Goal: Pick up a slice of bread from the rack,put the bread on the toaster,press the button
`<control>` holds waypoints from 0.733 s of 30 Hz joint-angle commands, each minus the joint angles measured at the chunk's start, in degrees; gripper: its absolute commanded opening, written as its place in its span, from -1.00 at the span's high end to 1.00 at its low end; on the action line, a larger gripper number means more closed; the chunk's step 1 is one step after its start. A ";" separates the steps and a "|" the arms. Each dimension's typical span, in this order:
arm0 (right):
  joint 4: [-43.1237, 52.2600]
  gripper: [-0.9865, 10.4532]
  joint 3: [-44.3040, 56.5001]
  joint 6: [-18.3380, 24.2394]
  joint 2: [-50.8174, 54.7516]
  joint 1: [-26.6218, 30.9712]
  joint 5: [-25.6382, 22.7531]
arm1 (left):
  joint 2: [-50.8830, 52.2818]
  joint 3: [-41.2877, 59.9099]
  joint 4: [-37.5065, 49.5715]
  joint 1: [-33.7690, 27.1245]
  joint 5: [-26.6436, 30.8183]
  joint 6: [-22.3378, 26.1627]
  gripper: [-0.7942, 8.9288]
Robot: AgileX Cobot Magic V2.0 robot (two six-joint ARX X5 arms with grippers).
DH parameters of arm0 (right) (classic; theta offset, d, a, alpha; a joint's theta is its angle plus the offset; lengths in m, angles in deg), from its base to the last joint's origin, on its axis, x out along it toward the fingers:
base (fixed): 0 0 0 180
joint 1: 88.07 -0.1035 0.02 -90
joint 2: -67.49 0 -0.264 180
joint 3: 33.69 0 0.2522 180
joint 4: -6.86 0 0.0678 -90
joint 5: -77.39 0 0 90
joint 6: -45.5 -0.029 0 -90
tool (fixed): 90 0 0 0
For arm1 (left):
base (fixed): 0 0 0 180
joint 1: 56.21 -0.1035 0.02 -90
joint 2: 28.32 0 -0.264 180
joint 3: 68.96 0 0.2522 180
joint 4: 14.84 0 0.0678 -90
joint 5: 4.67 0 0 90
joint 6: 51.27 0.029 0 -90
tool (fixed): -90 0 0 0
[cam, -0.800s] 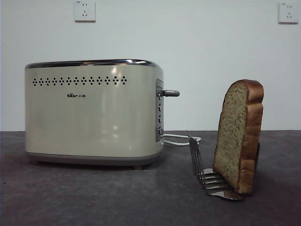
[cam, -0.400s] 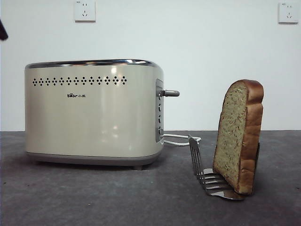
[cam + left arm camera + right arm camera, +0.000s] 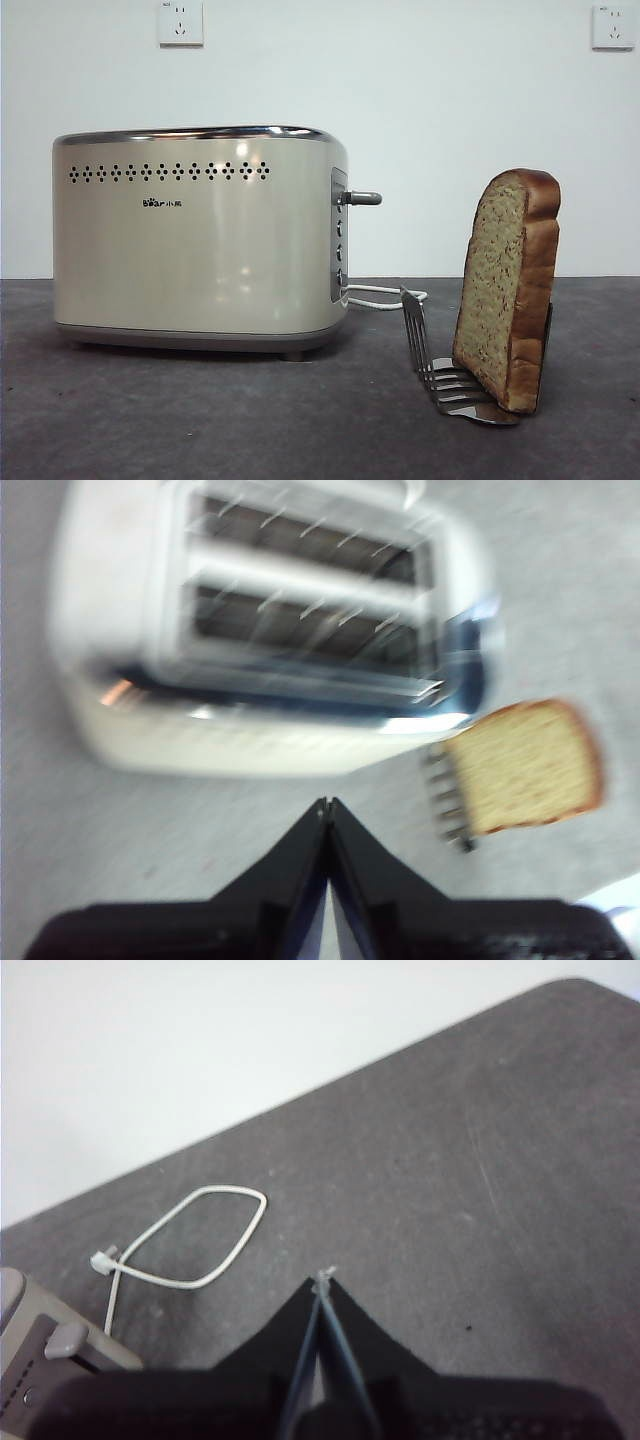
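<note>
The slice of bread (image 3: 508,290) stands upright in the small silver rack (image 3: 450,380) at the right of the front view. The cream toaster (image 3: 195,240) stands left of it, its grey side lever (image 3: 360,198) up. The left wrist view is blurred and looks down on the toaster's two empty slots (image 3: 300,590), with the bread (image 3: 525,765) and rack (image 3: 447,800) beside it. My left gripper (image 3: 327,805) is shut and empty, high above the table. My right gripper (image 3: 323,1278) is shut and empty, above bare table near the toaster's lever (image 3: 62,1340).
A white cord (image 3: 190,1240) loops on the dark table (image 3: 250,420) behind the toaster; it also shows in the front view (image 3: 385,296). Two wall sockets (image 3: 180,22) sit on the white wall behind. No arm shows in the front view.
A black arm tip seen at the upper left edge of the front view half a second ago has gone. Toaster, bread and rack have not moved.
</note>
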 commanded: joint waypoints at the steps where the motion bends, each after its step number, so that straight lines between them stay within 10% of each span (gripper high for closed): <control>1: -1.14 0.83 -2.49 0.48 -2.36 0.00 1.01 | -4.70 -5.42 -0.90 4.09 5.35 -4.70 0.85; 15: -9.84 0.83 -12.81 2.43 -7.63 0.00 1.27 | -15.61 -16.20 14.51 18.21 -6.82 -15.74 0.83; 22: -14.53 0.83 -17.09 2.14 -7.65 0.00 1.31 | -16.79 -16.20 15.96 19.58 -5.77 -30.80 0.66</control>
